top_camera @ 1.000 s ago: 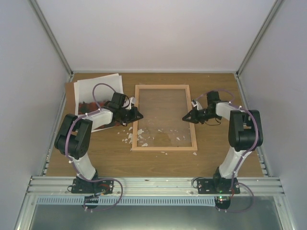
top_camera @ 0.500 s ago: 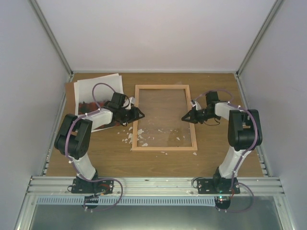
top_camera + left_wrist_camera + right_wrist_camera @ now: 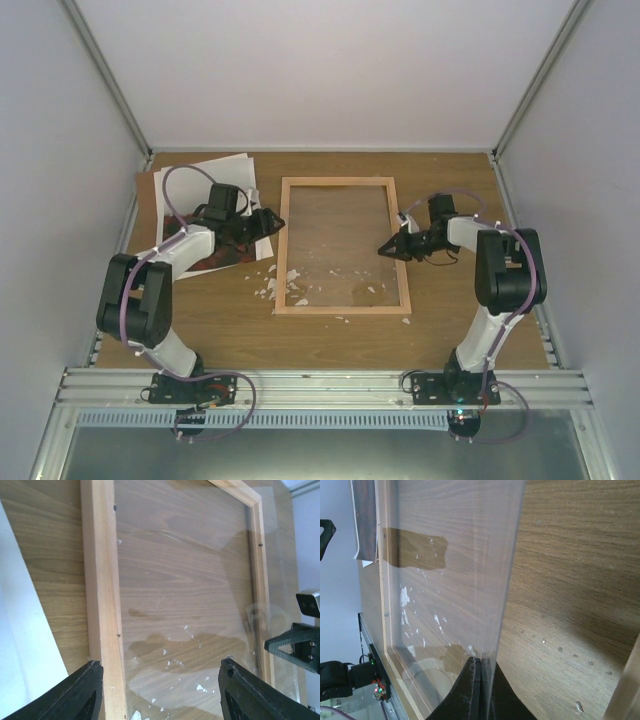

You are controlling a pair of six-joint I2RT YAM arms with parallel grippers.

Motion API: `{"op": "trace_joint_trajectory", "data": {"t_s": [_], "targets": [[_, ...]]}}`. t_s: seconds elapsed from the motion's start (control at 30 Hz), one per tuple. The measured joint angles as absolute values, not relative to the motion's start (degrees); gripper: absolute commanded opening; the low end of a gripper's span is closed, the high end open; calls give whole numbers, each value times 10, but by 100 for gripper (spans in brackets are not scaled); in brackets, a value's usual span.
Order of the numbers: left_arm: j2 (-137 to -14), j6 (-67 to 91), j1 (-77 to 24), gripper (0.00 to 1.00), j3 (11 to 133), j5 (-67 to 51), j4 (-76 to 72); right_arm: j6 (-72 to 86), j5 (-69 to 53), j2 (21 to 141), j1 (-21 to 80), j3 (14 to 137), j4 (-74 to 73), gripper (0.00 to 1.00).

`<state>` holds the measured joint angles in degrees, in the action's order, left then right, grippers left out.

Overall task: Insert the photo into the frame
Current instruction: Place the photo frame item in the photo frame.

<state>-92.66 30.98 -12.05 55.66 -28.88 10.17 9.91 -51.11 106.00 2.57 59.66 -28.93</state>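
Frame [image 3: 281,250], light wood, lay flat at centre of the wooden surface [image 3: 230,320]. Photo [image 3: 235,170] lay at upper left, beside the frame, partly under the left arm. Left fingers [image 3: 75,692] stood wide apart and empty by the frame's left rail. Right fingers [image 3: 472,685] were pressed together on the right edge of the clear pane [image 3: 445,570]. White scraps [image 3: 272,288] lay at the frame's lower left.

Landmark: frame [image 3: 340,311], flat on the tabletop [image 3: 450,180], about centre.
- Left of frame, toward the far side: photo [image 3: 205,185], lying on a backing board [image 3: 146,195].
- Scraps [image 3: 270,287]: at the frame's near-left corner, some inside it on the pane.
- Left end effector [image 3: 272,222]: between photo and the frame's left rail.
- Right end effector [image 3: 385,249]: at the frame's right rail.
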Motion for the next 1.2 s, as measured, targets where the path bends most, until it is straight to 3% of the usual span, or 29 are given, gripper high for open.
{"op": "trace_joint_trajectory", "data": {"t_s": [1.2], "targets": [[-921, 310, -96, 62, 524, -287, 96, 174, -542, 997, 17, 470, -91, 1]]}}
